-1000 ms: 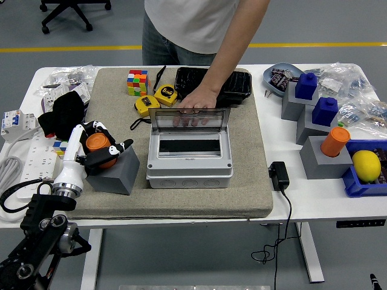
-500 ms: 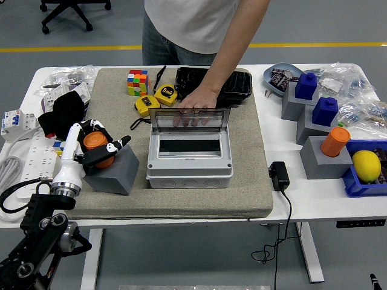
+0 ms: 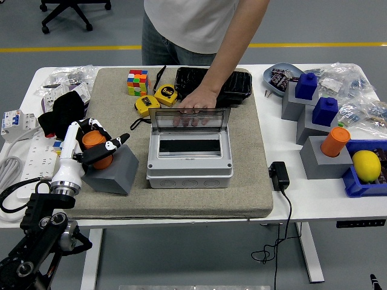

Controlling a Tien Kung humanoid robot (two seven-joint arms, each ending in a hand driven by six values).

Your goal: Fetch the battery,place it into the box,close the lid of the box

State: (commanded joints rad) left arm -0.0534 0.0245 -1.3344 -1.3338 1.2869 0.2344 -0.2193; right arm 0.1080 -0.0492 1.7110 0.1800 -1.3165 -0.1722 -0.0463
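On the mat's left side, seen from the head camera, the left hand (image 3: pixel 97 145) is curling its fingers (image 3: pixel 116 143) around the orange battery (image 3: pixel 95 147), which is standing upright, long axis vertical, on a grey block (image 3: pixel 115 171); whether the grip is firm I cannot tell. Just right of it the box (image 3: pixel 190 154) is sitting with its clear lid (image 3: pixel 190 116) propped open by a person's hand (image 3: pixel 195 104). Only 1 arm is showing, so the carry looks rightward
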